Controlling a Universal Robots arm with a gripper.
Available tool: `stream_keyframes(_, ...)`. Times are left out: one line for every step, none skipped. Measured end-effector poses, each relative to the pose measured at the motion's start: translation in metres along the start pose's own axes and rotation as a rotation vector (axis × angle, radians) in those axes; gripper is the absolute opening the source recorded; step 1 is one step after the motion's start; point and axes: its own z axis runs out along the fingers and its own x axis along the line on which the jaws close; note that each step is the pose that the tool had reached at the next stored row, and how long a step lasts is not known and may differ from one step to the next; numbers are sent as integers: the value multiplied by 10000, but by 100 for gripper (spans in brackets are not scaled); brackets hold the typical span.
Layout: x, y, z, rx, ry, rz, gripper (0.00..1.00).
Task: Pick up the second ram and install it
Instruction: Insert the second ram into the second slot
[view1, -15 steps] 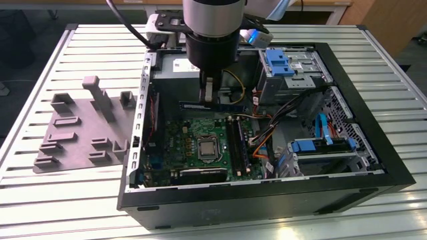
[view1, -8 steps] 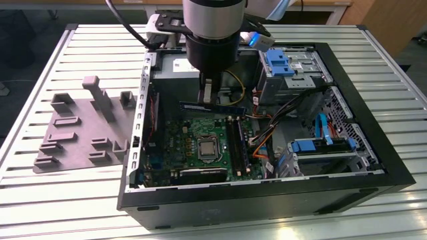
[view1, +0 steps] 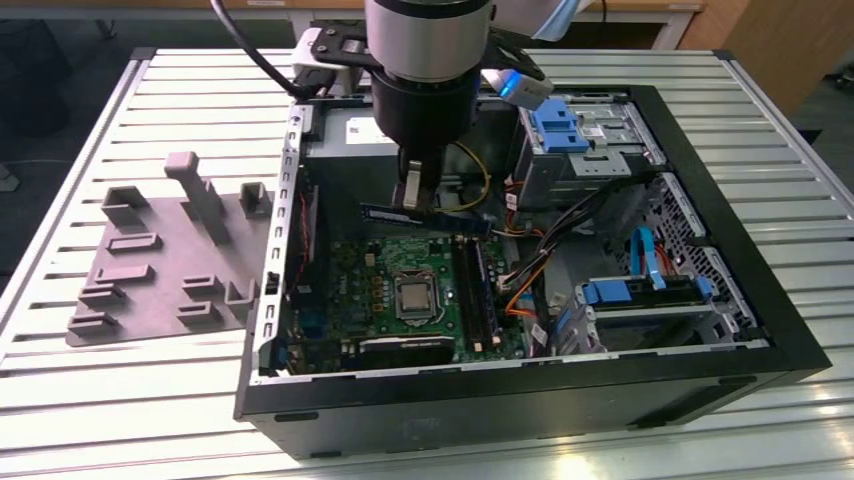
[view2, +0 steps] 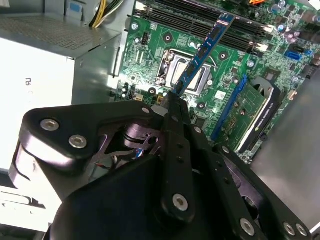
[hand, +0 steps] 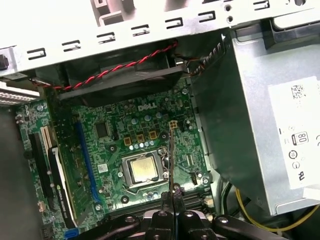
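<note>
In the exterior view the black fingers are closed on the long, flat, dark memory stick, level above the green motherboard; in the second wrist view it angles toward the long black slots, so squaring it first seems wise; in the first wrist view, edge-on, keeping it upright looks key.

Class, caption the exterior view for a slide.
Pincer holds the second ram above the motherboard inside the open case.
</note>
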Motion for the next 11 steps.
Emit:
stream_keyframes(3,-1,1,4,0,75,12)
stream_keyframes(6,-1,2,7,-1,158,12)
stream_keyframes(8,-2,3,11,0,241,12)
stream_keyframes(10,-3,3,15,1,326,12)
stream_keyframes(11,-3,4,19,1,414,12)
stream_keyframes(13,-3,6,23,1,503,12)
stream_keyframes(14,-4,6,27,1,592,12)
stream_keyframes(16,-4,7,31,1,680,12)
stream_keyframes(17,-5,8,36,1,774,12)
stream_keyframes(19,-5,9,40,1,864,12)
stream_keyframes(20,-5,10,43,1,952,12)
